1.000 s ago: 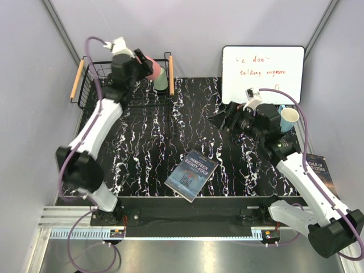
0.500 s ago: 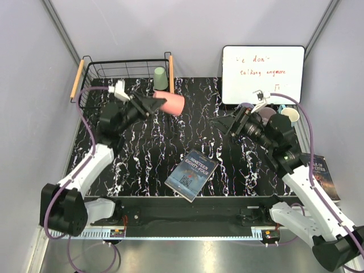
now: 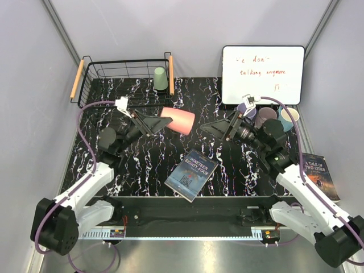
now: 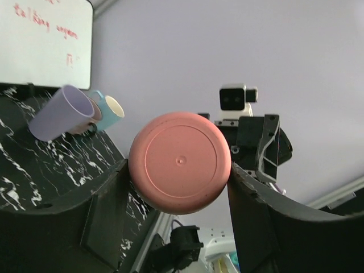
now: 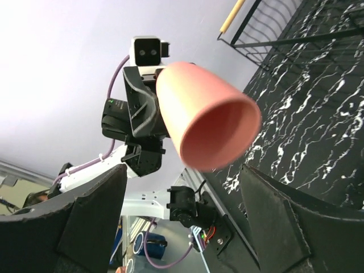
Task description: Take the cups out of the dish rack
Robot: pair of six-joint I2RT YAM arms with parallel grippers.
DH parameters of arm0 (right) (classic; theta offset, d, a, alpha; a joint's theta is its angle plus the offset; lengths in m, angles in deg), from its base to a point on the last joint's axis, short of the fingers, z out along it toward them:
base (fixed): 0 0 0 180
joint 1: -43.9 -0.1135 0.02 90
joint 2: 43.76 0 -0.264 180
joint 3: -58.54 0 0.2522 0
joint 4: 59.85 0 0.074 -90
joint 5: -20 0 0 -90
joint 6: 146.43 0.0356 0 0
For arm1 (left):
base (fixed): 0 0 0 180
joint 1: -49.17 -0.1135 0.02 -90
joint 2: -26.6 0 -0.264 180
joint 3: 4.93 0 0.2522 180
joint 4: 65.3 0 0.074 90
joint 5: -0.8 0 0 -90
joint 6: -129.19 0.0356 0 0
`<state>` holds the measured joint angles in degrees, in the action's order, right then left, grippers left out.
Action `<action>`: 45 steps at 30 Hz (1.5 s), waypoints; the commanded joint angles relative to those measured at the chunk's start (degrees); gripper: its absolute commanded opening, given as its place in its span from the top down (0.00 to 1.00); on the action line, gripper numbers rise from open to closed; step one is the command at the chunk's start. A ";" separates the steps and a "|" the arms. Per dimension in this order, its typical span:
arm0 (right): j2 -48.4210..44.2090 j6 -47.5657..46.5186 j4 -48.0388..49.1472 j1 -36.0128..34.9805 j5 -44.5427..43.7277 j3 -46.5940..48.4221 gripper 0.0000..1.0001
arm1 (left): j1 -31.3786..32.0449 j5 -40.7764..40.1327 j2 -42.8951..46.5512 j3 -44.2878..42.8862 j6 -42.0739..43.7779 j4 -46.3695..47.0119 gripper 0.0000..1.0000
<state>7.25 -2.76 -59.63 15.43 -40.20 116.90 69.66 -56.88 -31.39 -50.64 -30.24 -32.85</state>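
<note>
**Status of unloading**

The salmon pink plastic tumbler (image 3: 181, 121) is held clear of the black marbled table (image 3: 148, 165), near its centre. It lies on its side with the mouth toward 3 o'clock. Its base end is clamped between the fingers of the left gripper (image 3: 164, 119). The right gripper (image 3: 215, 126) is positioned at 3 o'clock of the tumbler's mouth, near it but apart. Its fingers are spread wide and nothing is held between them.

The black wire dish rack with light wooden bar handles (image 3: 119, 74) stands at 11 o'clock of the table. One pale green plastic tumbler (image 3: 161, 78) is seen inside it, in the corner at the rack's 2 o'clock. No other tumbler is visible in the rack.

Three cups are grouped at 2 o'clock of the table, just beside the whiteboard (image 3: 263, 74):
- the lilac plastic tumbler (image 3: 248, 111)
- the dusty mauve plastic tumbler (image 3: 264, 116)
- the light blue mug

**Assessment**

Three of the five cups are judged to be unloaded. The fourth is in transit, and a transfer between the grippers appears to be intended. The fifth is yet to be collected from the rack. The task is judged to be somewhat past the halfway point.
</note>
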 commanded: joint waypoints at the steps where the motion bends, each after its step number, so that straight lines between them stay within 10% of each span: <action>1: 1.73 0.47 5.36 -2.47 0.61 1.36 0.13 | 4.20 -1.46 -0.89 0.83 1.14 5.55 1.00; 14: 9.81 -0.14 9.58 -6.42 -0.09 3.74 0.19 | 11.85 -3.93 -6.42 3.64 0.96 10.74 1.00; 18: 11.04 -0.41 9.93 -7.21 -0.89 4.00 0.37 | 12.82 -3.84 -7.48 4.08 0.87 12.05 1.00; 24: 11.31 -0.58 9.75 -7.92 -2.03 3.57 0.95 | 13.08 -3.84 -7.92 4.70 1.05 12.85 1.00; 28: 9.65 -1.90 6.86 -8.01 -3.78 3.48 1.00 | 13.00 -5.24 -6.96 4.17 2.72 9.17 0.99; 32: 3.52 -7.50 -2.17 -8.01 -10.53 4.44 1.00 | 11.95 -7.60 -4.94 0.49 8.50 -5.98 0.13; 33: 2.10 -9.35 -9.42 -8.01 -16.38 6.27 1.00 | 11.42 -8.75 -3.63 -0.65 9.91 -10.40 0.05; 38: 3.55 -23.66 -31.27 -8.01 -36.01 17.61 1.00 | 9.74 -22.96 -1.68 -9.35 18.70 -37.98 0.01; 45: 27.02 -28.89 -53.95 -2.84 -52.85 43.08 1.00 | 9.83 -29.94 -4.49 -10.51 16.43 -50.51 0.01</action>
<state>22.50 -26.08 -97.55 8.55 -81.57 150.06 79.47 -80.01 -34.78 -60.06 -15.20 -71.36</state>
